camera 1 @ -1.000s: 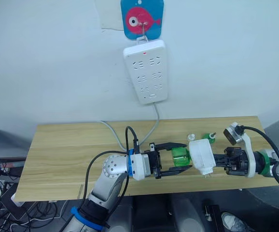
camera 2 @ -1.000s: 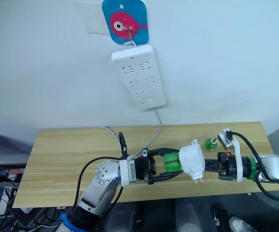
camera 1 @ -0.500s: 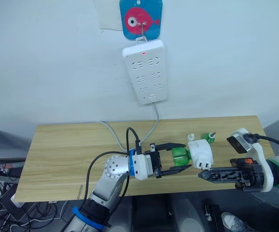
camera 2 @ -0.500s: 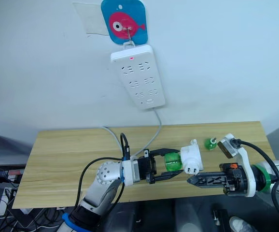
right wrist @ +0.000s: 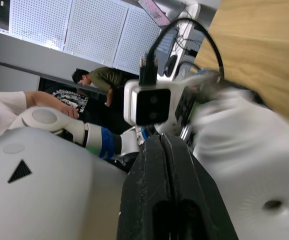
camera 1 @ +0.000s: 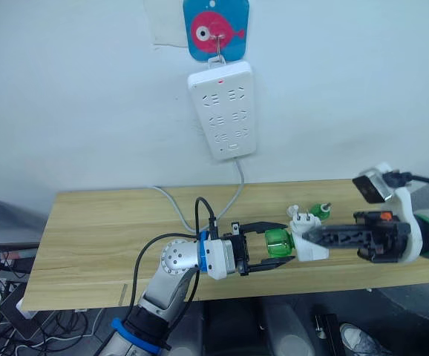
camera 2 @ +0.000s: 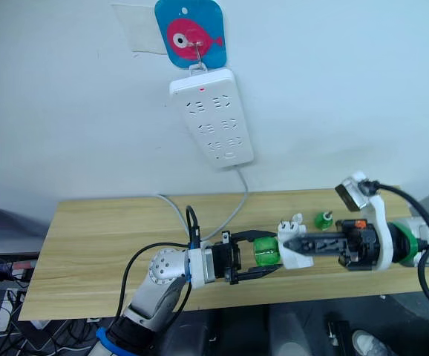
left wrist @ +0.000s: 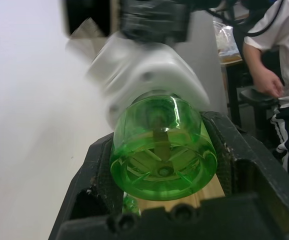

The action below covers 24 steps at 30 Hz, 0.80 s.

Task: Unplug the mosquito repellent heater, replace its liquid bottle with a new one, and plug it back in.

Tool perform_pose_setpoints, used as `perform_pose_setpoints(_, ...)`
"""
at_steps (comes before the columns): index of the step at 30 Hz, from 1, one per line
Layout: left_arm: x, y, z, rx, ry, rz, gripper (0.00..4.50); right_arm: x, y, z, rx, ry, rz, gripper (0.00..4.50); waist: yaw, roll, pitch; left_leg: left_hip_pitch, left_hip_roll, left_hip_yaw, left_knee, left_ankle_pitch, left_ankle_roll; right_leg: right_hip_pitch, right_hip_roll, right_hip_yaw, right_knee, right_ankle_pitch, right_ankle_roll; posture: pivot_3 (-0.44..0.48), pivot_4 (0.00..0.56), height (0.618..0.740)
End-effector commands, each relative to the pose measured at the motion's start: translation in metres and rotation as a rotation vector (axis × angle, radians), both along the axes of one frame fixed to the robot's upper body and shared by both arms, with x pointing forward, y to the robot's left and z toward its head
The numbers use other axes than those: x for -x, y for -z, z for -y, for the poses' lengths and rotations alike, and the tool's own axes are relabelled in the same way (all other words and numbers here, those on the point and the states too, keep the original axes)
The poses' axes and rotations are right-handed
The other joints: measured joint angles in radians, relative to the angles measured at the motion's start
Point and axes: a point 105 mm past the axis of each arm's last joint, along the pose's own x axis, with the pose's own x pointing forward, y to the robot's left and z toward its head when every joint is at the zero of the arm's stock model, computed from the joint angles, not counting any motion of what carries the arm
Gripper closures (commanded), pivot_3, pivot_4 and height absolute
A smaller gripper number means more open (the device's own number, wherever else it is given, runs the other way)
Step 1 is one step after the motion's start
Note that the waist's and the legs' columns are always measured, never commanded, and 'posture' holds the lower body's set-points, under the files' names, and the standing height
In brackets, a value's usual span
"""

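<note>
From the head views you look down on a light wooden table (camera 1: 88,230) pushed against a plain white wall. A white power strip (camera 1: 223,109) hangs on that wall from a hook under a blue card with a pink fish (camera 1: 216,28), and its grey cord (camera 1: 233,194) trails down onto the tabletop. Near the table's far edge stand a small green bottle (camera 1: 319,211) and, just beside it, a small white cap (camera 1: 294,210).

Your left gripper (camera 1: 274,246) reaches in from the left with its two black fingers spread around a green bottle (camera 1: 277,242) lying on its side — the fingers sit along its flanks. That bottle is joined to the mosquito repellent heater (camera 1: 306,236), which sits above the table's front edge, between the two grippers, prongs pointing up and away. Your right gripper (camera 1: 309,235) comes in from the right, its fingers pressed together into one narrow tip that lies against the heater.

In the left wrist view, the green bottle's ribbed base fills the gap between the black fingers, the white heater behind it. A person stands in the room beyond.

In the right wrist view, the right gripper's fingers are flat together with nothing between them — the heater's white body lies beside them. A person stands by perforated wall panels in the background.
</note>
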Motion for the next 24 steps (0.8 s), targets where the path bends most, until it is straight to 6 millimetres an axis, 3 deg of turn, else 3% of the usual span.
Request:
perform_pose_setpoints(1, 0.006, -0.004, 0.002, 0.017, 0.026, 0.022, 2.22, -0.013, -0.014, -0.006, -0.016, 0.016, 0.05, 4.46, -0.001, 0.0, 0.0, 0.0, 0.0, 0.001, 0.0, 0.0, 0.0, 0.0, 0.0, 0.0, 0.0, 0.0, 0.0, -0.17, 0.297, 0.74)
perform_pose_setpoints(9, 0.006, -0.006, 0.002, 0.03, 0.031, 0.013, 2.22, -0.045, -0.005, -0.01, 0.059, 0.211, 0.082, 4.46, -0.001, 0.0, 0.0, -0.001, 0.0, -0.001, 0.001, 0.0, 0.0, 0.0, -0.001, 0.001, 0.0, 0.0, 0.0, -0.167, 0.304, 0.74)
perform_pose_setpoints(14, 0.007, -0.013, 0.001, 0.056, 0.038, 0.004, 2.22, -0.057, 0.028, 0.004, 0.141, 0.377, -0.02, 4.46, 0.0, 0.0, 0.0, -0.002, 0.0, -0.002, 0.003, 0.0, 0.0, 0.0, -0.002, 0.001, 0.0, 0.0, 0.0, -0.162, 0.307, 0.74)
perform_pose_setpoints(19, 0.008, -0.015, 0.002, 0.062, 0.042, -0.008, 2.22, -0.046, 0.052, 0.004, 0.168, 0.396, -0.081, 4.46, -0.002, 0.0, 0.0, -0.002, 0.0, -0.001, 0.003, 0.0, 0.001, 0.0, -0.001, 0.002, 0.001, 0.0, 0.0, -0.153, 0.309, 0.74)
perform_pose_setpoints(24, 0.003, -0.01, -0.001, 0.041, 0.014, -0.07, 2.22, -0.029, 0.052, -0.005, 0.124, 0.321, -0.083, 4.46, -0.001, 0.0, 0.0, -0.002, 0.0, -0.002, 0.003, 0.0, 0.001, 0.0, -0.001, 0.002, 0.001, 0.0, 0.0, -0.148, 0.309, 0.74)
